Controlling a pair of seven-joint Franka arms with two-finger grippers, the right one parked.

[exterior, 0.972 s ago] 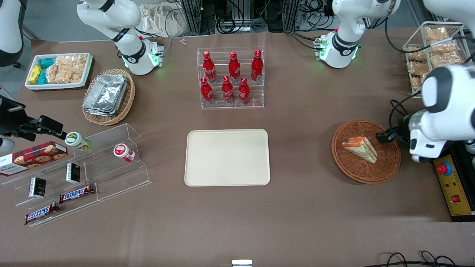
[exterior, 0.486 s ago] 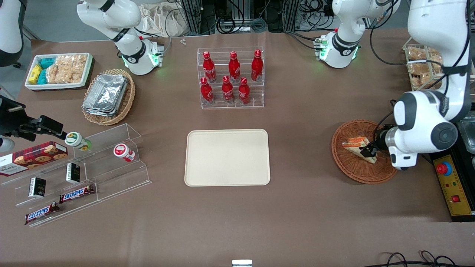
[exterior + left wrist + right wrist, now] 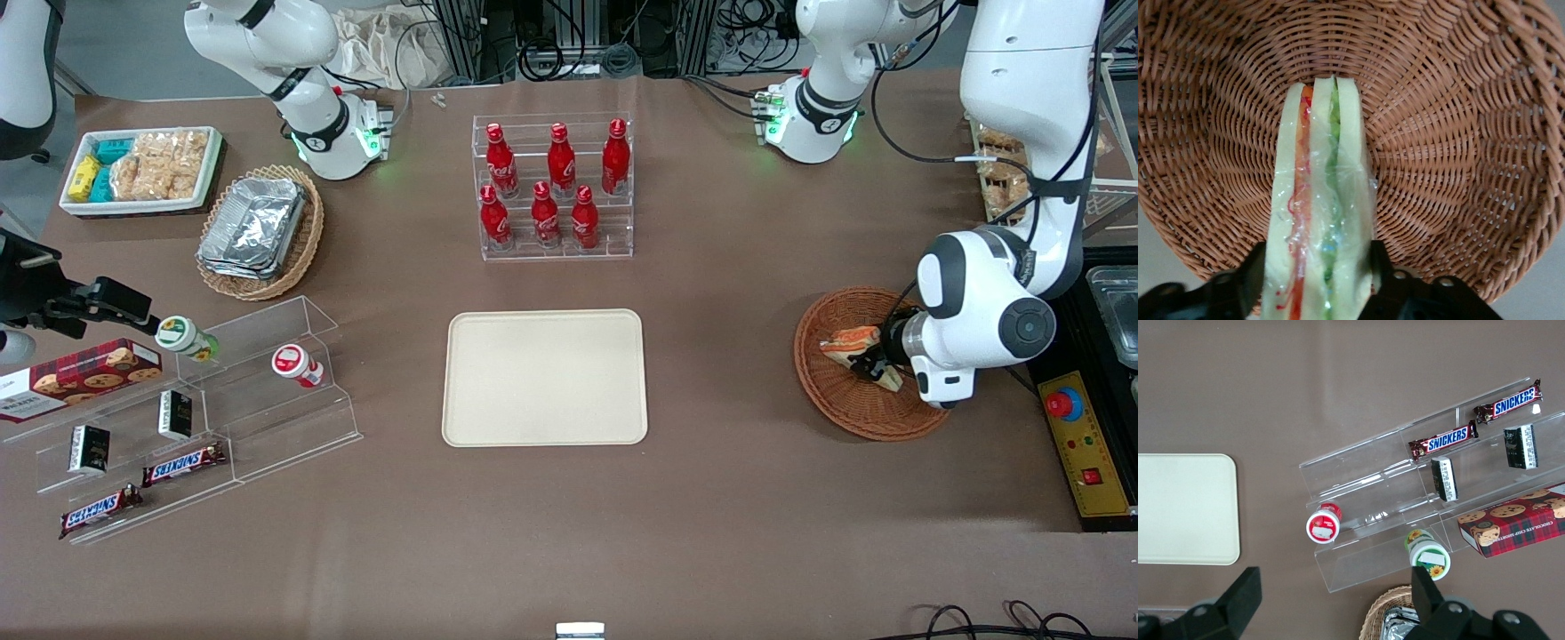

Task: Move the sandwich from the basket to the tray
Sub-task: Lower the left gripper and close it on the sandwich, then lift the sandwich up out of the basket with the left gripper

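Gripper (image 3: pixel 869 364): come down into the basket (image 3: pixel 831 404) over the last second; its fingers (image 3: pixel 1251 273) now flank the sandwich (image 3: pixel 1319 220), touching, squeeze unconfirmed. Sandwich in basket; you've reached grasp. Tray (image 3: pixel 544 377) well apart.

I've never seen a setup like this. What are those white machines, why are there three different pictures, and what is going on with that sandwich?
The white machines are robot arms bolted to a brown table. One picture looks at the table from the front; the other two come from small cameras on the arms' wrists. The working arm's pincer is down in the round basket, one finger on each side of a wrapped sandwich. The fingers stand apart, and I cannot tell whether they are squeezing it yet; the sandwich lies in the basket. It is meant to go onto the cream tray at mid-table. Also on the table: a rack of red bottles, clear shelves with Snickers bars, and a basket of foil trays.
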